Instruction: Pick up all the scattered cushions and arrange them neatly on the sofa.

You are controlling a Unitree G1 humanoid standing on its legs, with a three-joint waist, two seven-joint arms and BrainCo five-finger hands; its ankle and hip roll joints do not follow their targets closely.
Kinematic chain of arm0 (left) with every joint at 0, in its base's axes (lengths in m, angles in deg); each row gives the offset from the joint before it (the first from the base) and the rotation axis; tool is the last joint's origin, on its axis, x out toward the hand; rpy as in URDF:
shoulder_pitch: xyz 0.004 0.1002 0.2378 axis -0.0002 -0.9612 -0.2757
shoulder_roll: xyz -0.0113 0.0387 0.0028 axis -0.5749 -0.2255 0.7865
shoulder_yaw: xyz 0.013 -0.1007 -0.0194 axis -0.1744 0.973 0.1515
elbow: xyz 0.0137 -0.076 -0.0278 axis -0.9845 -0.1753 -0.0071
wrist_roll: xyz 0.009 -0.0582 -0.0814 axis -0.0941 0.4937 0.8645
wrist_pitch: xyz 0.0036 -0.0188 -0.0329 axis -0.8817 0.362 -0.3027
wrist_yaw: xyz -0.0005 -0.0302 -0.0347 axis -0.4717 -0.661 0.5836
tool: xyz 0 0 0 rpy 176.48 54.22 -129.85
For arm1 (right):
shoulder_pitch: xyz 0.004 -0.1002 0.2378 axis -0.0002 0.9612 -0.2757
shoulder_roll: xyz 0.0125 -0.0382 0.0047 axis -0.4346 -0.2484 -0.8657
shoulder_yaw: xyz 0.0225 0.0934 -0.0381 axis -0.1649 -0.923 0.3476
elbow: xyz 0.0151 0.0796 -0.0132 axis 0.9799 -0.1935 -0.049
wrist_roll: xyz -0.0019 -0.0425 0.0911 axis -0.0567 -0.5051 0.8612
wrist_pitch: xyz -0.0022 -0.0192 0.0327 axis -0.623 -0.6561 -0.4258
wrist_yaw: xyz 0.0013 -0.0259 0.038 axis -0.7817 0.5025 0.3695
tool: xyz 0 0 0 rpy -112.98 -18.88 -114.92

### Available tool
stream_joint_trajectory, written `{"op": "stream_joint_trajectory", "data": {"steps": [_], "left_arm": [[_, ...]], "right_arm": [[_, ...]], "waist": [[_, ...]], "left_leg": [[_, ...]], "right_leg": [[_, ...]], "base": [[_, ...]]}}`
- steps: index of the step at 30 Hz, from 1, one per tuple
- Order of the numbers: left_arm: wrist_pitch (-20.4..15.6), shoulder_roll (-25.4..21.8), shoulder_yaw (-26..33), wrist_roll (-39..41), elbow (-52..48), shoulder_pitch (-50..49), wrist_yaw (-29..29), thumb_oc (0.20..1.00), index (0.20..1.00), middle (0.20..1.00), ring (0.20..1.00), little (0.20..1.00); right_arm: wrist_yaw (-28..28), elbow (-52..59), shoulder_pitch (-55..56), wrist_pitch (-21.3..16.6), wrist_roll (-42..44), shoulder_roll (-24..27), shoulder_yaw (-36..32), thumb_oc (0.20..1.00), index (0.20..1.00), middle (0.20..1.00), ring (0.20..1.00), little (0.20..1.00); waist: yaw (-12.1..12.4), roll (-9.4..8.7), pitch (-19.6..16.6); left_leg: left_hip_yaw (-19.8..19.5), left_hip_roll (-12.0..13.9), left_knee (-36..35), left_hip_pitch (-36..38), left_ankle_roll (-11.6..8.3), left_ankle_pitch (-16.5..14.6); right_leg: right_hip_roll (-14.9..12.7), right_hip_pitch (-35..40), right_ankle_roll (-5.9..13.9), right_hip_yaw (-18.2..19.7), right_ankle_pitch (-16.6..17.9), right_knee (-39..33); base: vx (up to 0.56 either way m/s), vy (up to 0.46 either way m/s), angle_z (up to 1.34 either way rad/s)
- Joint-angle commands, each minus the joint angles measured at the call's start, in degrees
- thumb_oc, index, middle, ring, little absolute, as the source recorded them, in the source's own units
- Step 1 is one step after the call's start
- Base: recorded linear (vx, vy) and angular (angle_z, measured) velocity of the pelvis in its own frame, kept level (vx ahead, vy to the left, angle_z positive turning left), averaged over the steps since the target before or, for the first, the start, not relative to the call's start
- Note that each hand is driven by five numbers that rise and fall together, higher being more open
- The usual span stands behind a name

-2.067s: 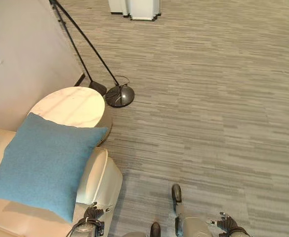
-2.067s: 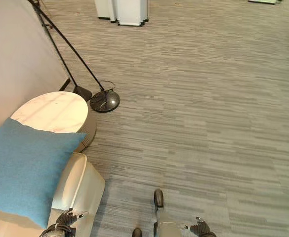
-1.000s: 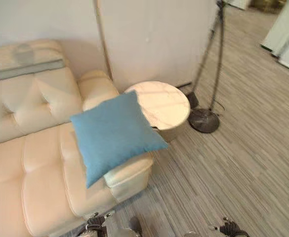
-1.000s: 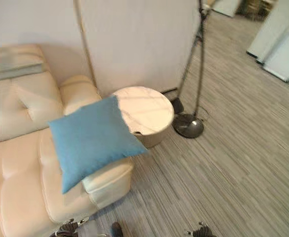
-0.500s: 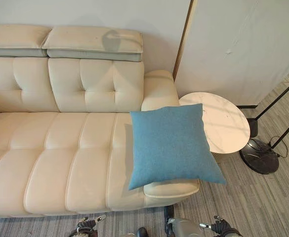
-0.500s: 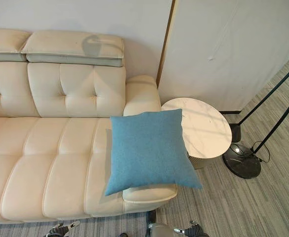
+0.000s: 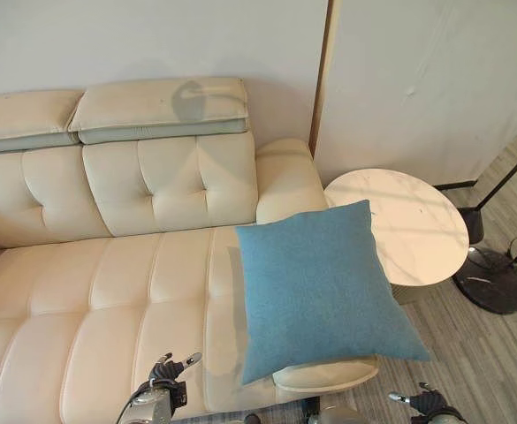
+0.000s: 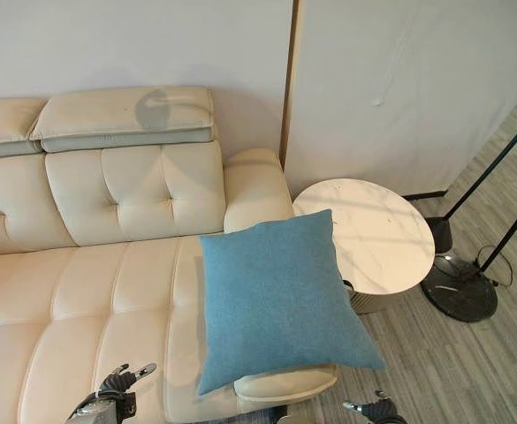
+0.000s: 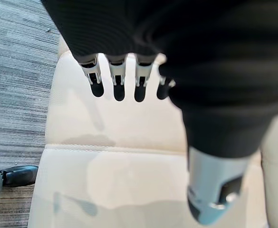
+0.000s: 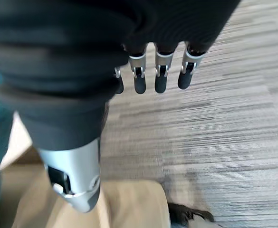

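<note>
A blue square cushion lies tilted over the right armrest of the cream leather sofa, one corner hanging past the armrest toward the round table. My left hand hangs low over the sofa's front seat edge, its fingers straight and holding nothing. Down at the lower right, over the carpet, is my right hand; its fingers are straight too and empty. Both hands are well short of the cushion.
A round white marble side table stands right beside the sofa's armrest. A floor lamp's dark round base and slanted black poles sit at the far right. A white wall runs behind, with grey striped carpet in front.
The camera has swung left from the open carpet to face the sofa. The cushion stays on the armrest. Both hands remain low and empty.
</note>
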Motion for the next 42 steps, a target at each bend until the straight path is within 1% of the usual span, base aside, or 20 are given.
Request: {"op": "stream_joint_trajectory", "data": {"steps": [1, 2, 3, 6, 9, 11, 12, 15, 16, 17, 18, 22, 29, 30, 31, 32, 33, 34, 40, 42], "left_arm": [[-0.7, -0.5, 0.7, 3.6, 1.0, 1.1, 0.5, 1.000, 1.000, 1.000, 1.000, 1.000], [-0.5, -0.3, 1.0, 5.4, 1.0, 2.0, 1.0, 1.000, 1.000, 1.000, 1.000, 1.000], [-0.5, -0.3, 1.0, 5.4, 1.0, 2.0, 1.0, 1.000, 1.000, 1.000, 1.000, 1.000], [-0.4, -0.2, 1.7, 8.7, 2.4, 4.8, 1.2, 1.000, 1.000, 1.000, 1.000, 1.000], [-0.8, 0.8, 1.9, 12.4, 3.5, 8.5, 0.0, 1.000, 1.000, 1.000, 1.000, 1.000], [-1.2, 1.2, 1.5, 13.2, 3.3, 9.9, -0.6, 1.000, 1.000, 1.000, 1.000, 1.000], [-1.9, 2.5, 0.6, 15.4, 2.1, 12.8, -2.5, 1.000, 1.000, 1.000, 1.000, 1.000], [-2.9, 4.3, -1.3, 18.1, 0.8, 17.0, -4.8, 1.000, 1.000, 1.000, 1.000, 1.000], [-3.0, 5.2, -2.3, 19.2, 0.4, 18.7, -5.6, 1.000, 1.000, 1.000, 1.000, 1.000], [-3.5, 6.3, -4.0, 20.4, 0.1, 21.6, -7.0, 1.000, 1.000, 1.000, 1.000, 1.000], [-3.5, 6.2, -3.9, 20.4, 0.1, 21.7, -7.0, 1.000, 1.000, 1.000, 1.000, 1.000], [-4.5, 7.4, -8.1, 22.7, -0.2, 28.2, -9.8, 1.000, 1.000, 1.000, 1.000, 1.000], [-4.6, 9.8, -12.7, 24.7, -1.5, 30.3, -10.3, 1.000, 1.000, 1.000, 1.000, 1.000], [-4.6, 11.0, -14.4, 25.7, -3.0, 29.3, -9.5, 0.580, 0.580, 0.580, 0.580, 0.580], [-4.6, 11.0, -14.4, 25.7, -3.1, 29.3, -9.5, 0.200, 0.200, 0.200, 0.200, 0.200], [-4.5, 11.5, -15.5, 26.0, -4.1, 28.5, -8.7, 0.200, 0.200, 0.200, 0.200, 0.200], [-4.7, 11.7, -16.3, 26.6, -6.0, 27.6, -8.1, 0.200, 0.200, 0.200, 0.200, 0.200], [-4.6, 11.8, -17.1, 27.4, -7.4, 26.6, -7.3, 0.200, 0.200, 0.200, 0.200, 0.200], [-5.5, 11.8, -20.3, 30.1, -17.5, 19.6, -6.0, 0.200, 0.200, 0.200, 0.200, 0.200], [-6.4, 10.9, -20.8, 29.5, -25.1, 15.3, -7.1, 0.200, 0.200, 0.200, 0.200, 0.200]], "right_arm": [[2.4, 4.0, 1.8, -0.3, 1.5, 5.3, -2.8, 1.000, 1.000, 1.000, 1.000, 1.000], [2.3, 4.7, 2.5, 0.4, 0.7, 7.8, -4.6, 1.000, 1.000, 1.000, 1.000, 1.000], [2.3, 4.7, 2.5, 0.4, 0.7, 7.8, -4.6, 1.000, 1.000, 1.000, 1.000, 1.000], [1.2, 5.5, 1.2, 1.9, -2.1, 13.3, -5.7, 1.000, 1.000, 1.000, 1.000, 1.000], [0.6, 10.7, -1.4, 2.8, -4.6, 17.7, -5.8, 1.000, 1.000, 1.000, 1.000, 1.000], [0.8, 13.5, -2.4, 2.8, -5.1, 18.5, -5.6, 1.000, 1.000, 1.000, 1.000, 1.000], [1.4, 19.1, -5.9, 2.4, -5.7, 18.7, -4.0, 1.000, 1.000, 1.000, 1.000, 1.000], [3.0, 22.8, -12.6, 1.8, -4.0, 15.3, 0.6, 1.000, 1.000, 1.000, 1.000, 1.000], [3.6, 23.8, -15.6, 1.7, -3.5, 13.4, 3.2, 1.000, 1.000, 1.000, 1.000, 1.000], [4.9, 24.2, -20.3, 1.6, -1.7, 9.7, 7.2, 1.000, 1.000, 1.000, 1.000, 1.000], [4.9, 24.2, -20.4, 1.6, -1.7, 9.6, 7.2, 1.000, 1.000, 1.000, 1.000, 1.000], [7.7, 24.5, -30.9, 1.9, 1.3, 3.1, 15.0, 1.000, 1.000, 1.000, 1.000, 1.000], [8.9, 24.9, -33.3, 0.0, 10.4, -5.7, 22.7, 1.000, 1.000, 1.000, 1.000, 1.000], [7.3, 25.2, -32.0, -0.9, 14.7, -7.6, 24.6, 1.000, 1.000, 1.000, 1.000, 1.000], [7.3, 25.2, -32.0, -0.9, 14.8, -7.6, 24.6, 1.000, 1.000, 1.000, 1.000, 1.000], [6.1, 24.8, -31.0, -1.2, 16.5, -8.5, 26.0, 0.915, 0.915, 0.915, 0.915, 0.915], [5.2, 24.7, -30.4, -1.3, 17.8, -8.8, 26.6, 0.529, 0.529, 0.529, 0.529, 0.529], [4.3, 24.7, -29.4, -1.5, 19.4, -9.1, 26.9, 0.200, 0.200, 0.200, 0.200, 0.200], [0.5, 26.8, -23.8, -2.4, 26.4, -11.0, 28.4, 0.200, 0.200, 0.200, 0.200, 0.200], [0.0, 30.4, -20.8, -3.1, 27.4, -10.8, 27.6, 0.200, 0.200, 0.200, 0.200, 0.200]], "waist": [[-1.7, -2.05, -1.9], [-2.2, -2.22, -2.6], [-2.2, -2.20, -2.5], [-2.3, -2.89, -2.9], [-2.6, -3.54, -3.2], [-2.8, -3.70, -3.1], [-3.0, -3.92, -2.7], [-3.0, -3.84, -1.0], [-2.9, -3.75, -0.1], [-2.9, -3.49, 1.3], [-2.9, -3.52, 1.2], [-2.6, -3.02, 4.1], [-1.6, -3.34, 7.1], [-1.1, -3.54, 8.2], [-1.1, -3.54, 8.1], [-0.9, -3.56, 8.7], [-0.5, -3.63, 8.8], [-0.2, -3.70, 9.0], [1.5, -4.23, 9.5], [2.2, -4.24, 9.0]], "left_leg": [[-0.2, 3.0, -5.9, -4.0, -2.53, 6.2], [0.5, 3.1, -5.9, -3.1, -2.76, 5.3], [0.5, 3.1, -5.9, -3.1, -2.76, 5.2], [1.9, 3.3, -5.9, -1.5, -2.68, 4.1], [3.1, 3.3, -5.9, -0.9, -2.66, 3.3], [3.3, 3.3, -5.9, -0.8, -2.64, 3.1], [3.6, 3.2, -5.9, -1.2, -2.45, 2.9], [3.9, 3.2, -5.9, -2.7, -2.19, 3.0], [3.9, 3.3, -5.9, -3.6, -2.07, 3.1], [3.8, 3.3, -5.9, -5.7, -1.90, 3.6], [3.8, 3.3, -5.9, -5.9, -1.89, 3.7], [3.5, 3.2, -5.9, -10.7, -1.67, 5.3], [2.6, 2.6, -5.9, -13.5, -1.31, 6.6], [2.3, 2.4, -5.9, -13.7, -1.23, 6.7], [2.3, 2.4, -5.9, -13.7, -1.23, 6.7], [2.1, 2.3, -5.9, -13.7, -1.24, 6.7], [2.0, 2.3, -5.9, -13.9, -1.19, 6.8], [1.8, 2.2, -5.9, -13.8, -1.14, 6.8], [1.3, 1.8, -5.9, -12.7, -0.92, 6.1], [1.0, 1.5, -5.9, -11.6, -0.44, 5.4]], "right_leg": [[1.2, 1.0, 2.76, 0.0, -6.7, 0.6], [1.2, 1.3, 2.90, 0.1, -6.9, 0.0], [1.2, 1.4, 2.90, 0.2, -6.9, 0.0], [1.2, 2.1, 3.47, 0.9, -7.0, 0.0], [1.0, 2.3, 4.01, 1.5, -6.9, 0.0], [0.9, 2.3, 4.13, 1.6, -6.8, 0.0], [0.8, 1.7, 4.38, 1.9, -6.5, 0.0], [0.6, -0.4, 4.54, 2.4, -5.7, 0.0], [0.6, -1.5, 4.60, 2.5, -5.5, 0.0], [0.5, -3.8, 4.60, 2.7, -4.8, 0.0], [0.5, -4.0, 4.59, 2.8, -4.7, 0.0], [0.3, -9.6, 4.44, 3.1, -3.3, 1.1], [0.1, -13.8, 4.00, 2.4, -3.8, 4.6], [-0.1, -14.1, 3.96, 2.3, -3.9, 4.9], [-0.1, -14.1, 3.97, 2.3, -3.9, 4.9], [-0.1, -14.0, 3.96, 2.0, -3.9, 5.1], [-0.2, -14.2, 3.97, 2.0, -3.8, 5.0], [-0.2, -13.9, 3.99, 1.9, -3.8, 4.8], [-0.4, -12.2, 4.55, 1.5, -3.4, 3.2], [-0.8, -10.7, 4.94, 1.2, -3.3, 2.7]], "base": [[0.08, 0.060, -0.03], [0.08, 0.060, -0.04], [0.09, 0.068, -0.03], [0.08, 0.050, -0.13], [0.07, 0.060, -0.23], [0.02, 0.048, -0.26], [-0.02, 0.057, -0.19], [-0.07, 0.053, -0.12], [-0.15, 0.038, -0.17], [-0.13, 0.022, -0.21], [-0.13, 0.016, -0.12], [-0.12, 0.014, 0.05], [-0.03, 0.013, 0.01], [-0.01, 0.019, -0.07], [0.00, 0.000, 0.00], [0.00, 0.000, 0.00], [0.02, 0.011, 0.05], [0.03, 0.017, 0.06], [0.03, 0.040, 0.04], [0.00, 0.087, 0.04]]}}
